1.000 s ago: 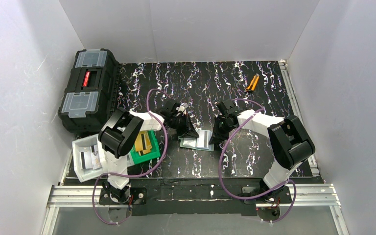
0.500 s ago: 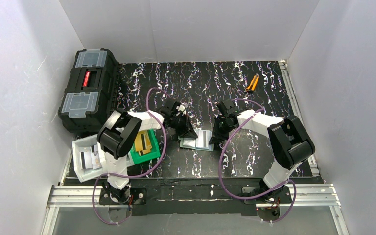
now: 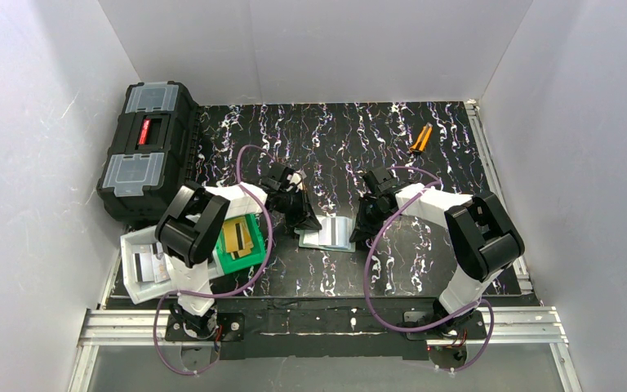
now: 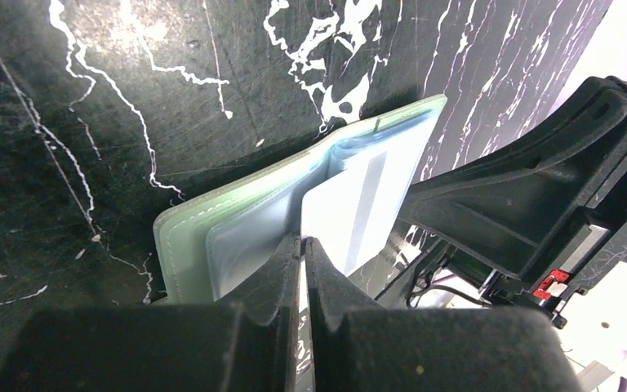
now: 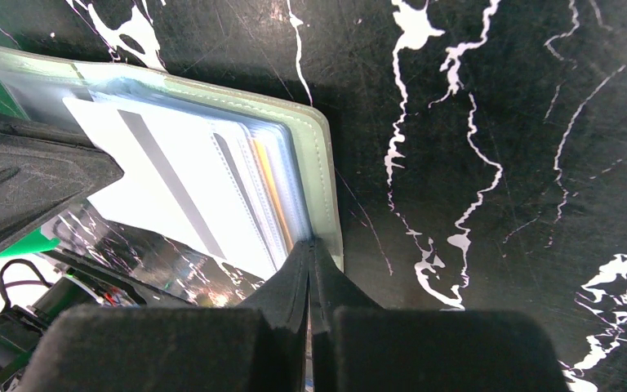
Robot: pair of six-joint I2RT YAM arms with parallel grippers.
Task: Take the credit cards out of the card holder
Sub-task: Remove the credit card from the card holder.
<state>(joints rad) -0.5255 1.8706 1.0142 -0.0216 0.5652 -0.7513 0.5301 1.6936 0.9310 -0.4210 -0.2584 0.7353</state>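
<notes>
White panel walls (image 3: 310, 49) on three sides; black marbled tabletop (image 3: 335, 131); aluminium rail (image 3: 531, 317) along near edge.

Open card holder (image 3: 327, 235), credit cards (image 5: 175, 189) inside

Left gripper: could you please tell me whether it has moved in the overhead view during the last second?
Yes. The left gripper, shut on a white card in the wallet, has shifted slightly left, toward the black toolbox.

I've got my left arm (image 3: 192, 224) and right arm (image 3: 482, 233) both reaching forward, elbows bent, wrists tipped down and angled toward each other. The left fingers (image 4: 282, 278) are pressed together, and the right fingers (image 5: 331, 286) are closed tight too.
</notes>
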